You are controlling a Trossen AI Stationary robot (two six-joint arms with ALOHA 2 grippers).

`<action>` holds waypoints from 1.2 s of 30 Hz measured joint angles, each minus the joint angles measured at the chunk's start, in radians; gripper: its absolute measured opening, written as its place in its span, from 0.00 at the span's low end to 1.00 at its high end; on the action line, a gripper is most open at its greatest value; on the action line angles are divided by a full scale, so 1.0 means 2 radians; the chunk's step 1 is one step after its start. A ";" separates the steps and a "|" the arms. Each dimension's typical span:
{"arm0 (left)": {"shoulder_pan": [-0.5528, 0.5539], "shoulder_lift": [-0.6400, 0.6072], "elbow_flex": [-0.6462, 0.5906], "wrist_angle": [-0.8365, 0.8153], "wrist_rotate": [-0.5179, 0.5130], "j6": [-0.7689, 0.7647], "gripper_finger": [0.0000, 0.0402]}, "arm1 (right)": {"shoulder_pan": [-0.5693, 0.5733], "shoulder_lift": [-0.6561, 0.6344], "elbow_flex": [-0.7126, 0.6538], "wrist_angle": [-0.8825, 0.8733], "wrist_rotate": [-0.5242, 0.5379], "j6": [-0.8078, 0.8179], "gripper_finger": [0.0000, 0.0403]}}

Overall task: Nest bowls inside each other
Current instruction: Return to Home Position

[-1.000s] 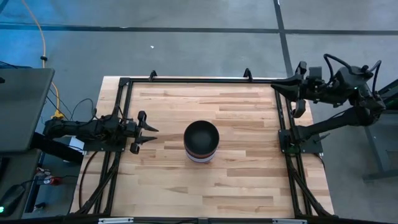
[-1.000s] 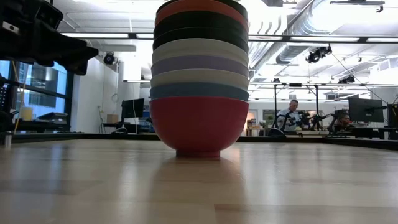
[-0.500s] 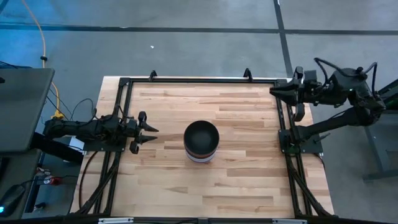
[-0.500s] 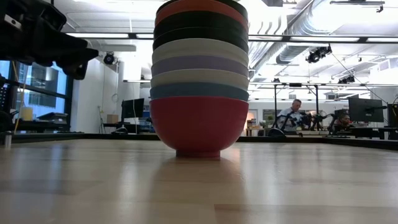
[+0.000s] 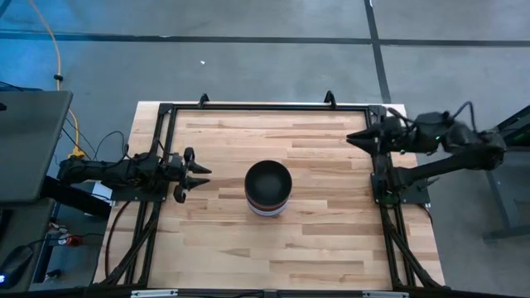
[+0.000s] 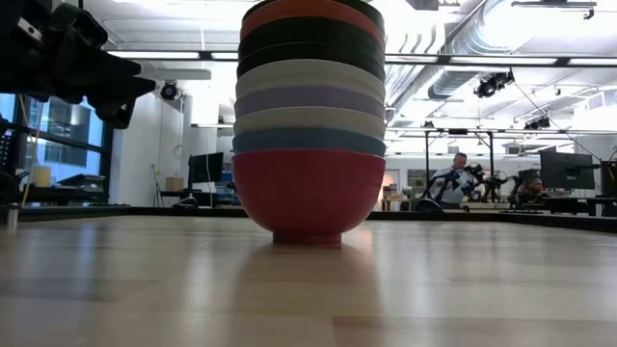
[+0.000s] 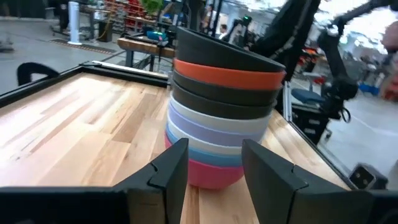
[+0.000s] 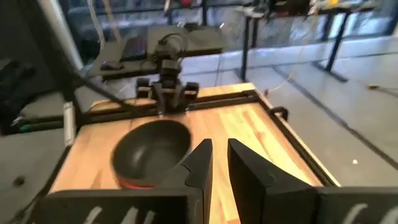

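All the bowls stand nested in one stack (image 5: 268, 189) at the table's middle, resting on the foot of the magenta bottom bowl (image 6: 308, 198). Above it come blue, white, lavender, white, two black, red, and a black bowl on top (image 7: 224, 53). My left gripper (image 5: 201, 175) hovers open just left of the stack, pointing at it, and the left wrist view frames the stack between its fingers (image 7: 214, 168). My right gripper (image 5: 349, 138) hangs over the table's right edge, pointing at the stack (image 8: 152, 149), with a narrow gap between its fingers (image 8: 219, 158).
A black metal frame (image 5: 265, 107) runs around the wooden table top (image 5: 323, 240). Bare wood lies on every side of the stack. A keyboard (image 5: 29, 145) sits off the table's left side. People sit at desks in the room beyond (image 6: 453, 178).
My right arm has swung from beyond the far right corner toward the table's near edge and inward to the left, and its gripper now points over the right edge at the stack. The stack has stayed where it was.
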 joint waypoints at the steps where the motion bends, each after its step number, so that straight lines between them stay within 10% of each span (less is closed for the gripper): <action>1: 0.000 0.000 0.000 0.001 -0.005 -0.007 0.34 | 0.000 -0.016 -0.029 0.023 0.008 0.001 0.11; 22: 0.000 0.000 0.000 0.016 -0.041 0.064 0.34 | 0.000 -0.256 -0.388 0.150 0.042 0.002 0.11; 36: 0.000 0.000 0.000 0.013 -0.074 0.035 0.34 | 0.000 -0.250 -0.413 0.148 0.078 0.036 0.11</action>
